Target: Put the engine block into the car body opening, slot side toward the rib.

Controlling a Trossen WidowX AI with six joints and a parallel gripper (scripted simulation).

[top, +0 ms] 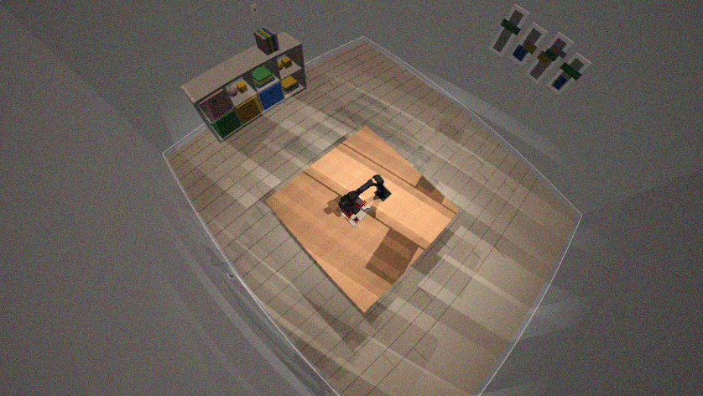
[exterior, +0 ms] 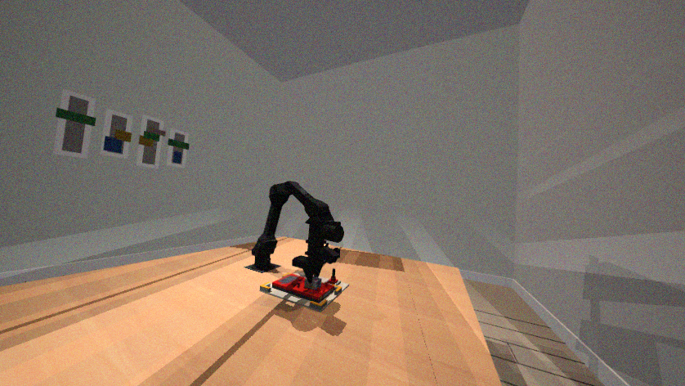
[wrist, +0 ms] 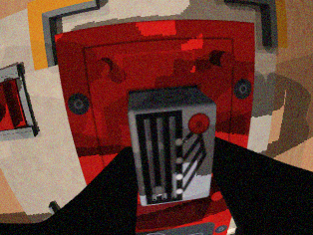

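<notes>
My gripper [wrist: 171, 150] [exterior: 312, 280] is shut on the grey engine block [wrist: 172, 142] [exterior: 314, 284], which has dark slots along its left side and a red round cap at its upper right. The block hangs over the middle of the red car body [wrist: 93, 61] [exterior: 292, 284] [top: 357, 202]. The body rests on a white base plate [wrist: 36, 160] [exterior: 293, 297] with orange and grey corner marks. The opening and the rib are hidden under the block. In the top view the arm [top: 361, 189] covers most of the car.
A small red part [wrist: 12, 104] sits in a grey holder at the left edge of the plate. A short dark post [exterior: 333, 275] stands at the plate's right side. A shelf with coloured boxes [top: 246, 88] stands far off on the floor.
</notes>
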